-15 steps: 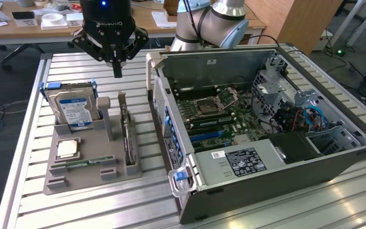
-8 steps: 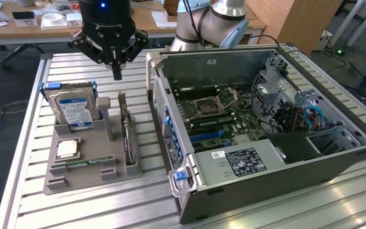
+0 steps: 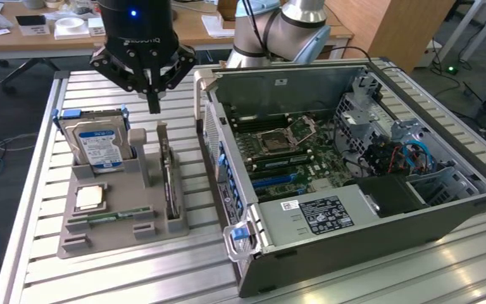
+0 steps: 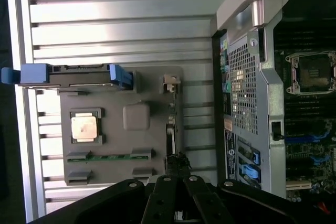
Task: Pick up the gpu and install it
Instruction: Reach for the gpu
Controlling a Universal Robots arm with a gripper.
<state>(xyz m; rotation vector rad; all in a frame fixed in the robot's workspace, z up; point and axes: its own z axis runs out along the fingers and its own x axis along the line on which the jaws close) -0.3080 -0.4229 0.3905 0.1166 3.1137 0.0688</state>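
Exterior view count: 1 black claw (image 3: 154,104), 1 grey moulded holder (image 3: 112,244) and 1 open grey metal computer case (image 3: 328,247), all on or over 1 slatted aluminium worktop (image 3: 99,278). The holder sits toward the worktop's edge on the exterior view's left, and the case sits just beside it on the exterior view's right.

The holder carries 4 parts:
- 1 thin gpu (image 3: 169,180), a green board with a black face
- 1 silver hard drive with a blue-white label (image 3: 99,144)
- 1 square metal-topped processor chip (image 3: 89,197)
- 1 slim green RAM stick (image 3: 108,216)

The gpu stands on its long edge in a slot along the holder's side nearest the case. Its long axis runs parallel to the case wall, and its silver bracket is at the end nearer the hard drive.

The claw hangs above the holder's near half, over the gpu's line and well clear of it. Its fingers are pressed together with no gap. It holds nothing and touches nothing.
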